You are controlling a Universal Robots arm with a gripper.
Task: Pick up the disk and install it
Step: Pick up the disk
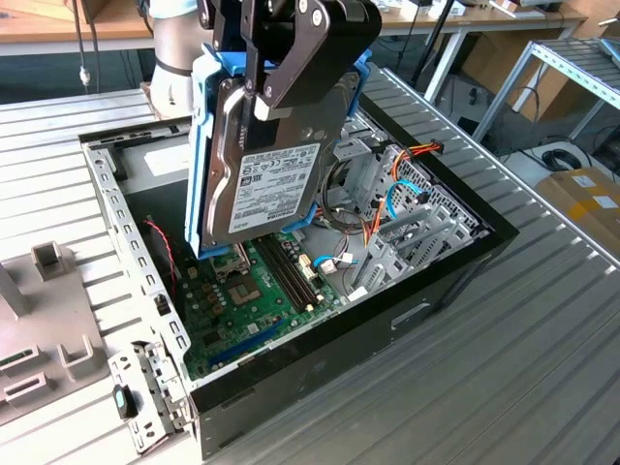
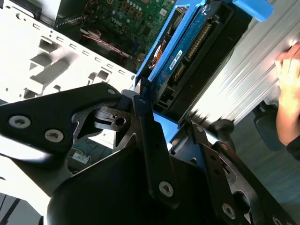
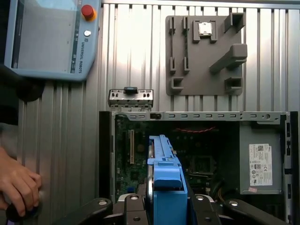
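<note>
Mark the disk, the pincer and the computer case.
disk (image 1: 276, 174): exterior view, on its grey labelled face.
pincer (image 3: 168, 200): first wrist view, midway between its fingertips, around the disk.
computer case (image 1: 320, 368): exterior view, on its black side wall.

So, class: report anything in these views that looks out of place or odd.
A person's hand is at the table near the open computer case while the pincer holds the disk on edge above it, possibly unsafe.

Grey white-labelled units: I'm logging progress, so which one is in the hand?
The disk, blue-framed, clamped in the hand above the open case; the power supply box sits inside the case, untouched.
</note>
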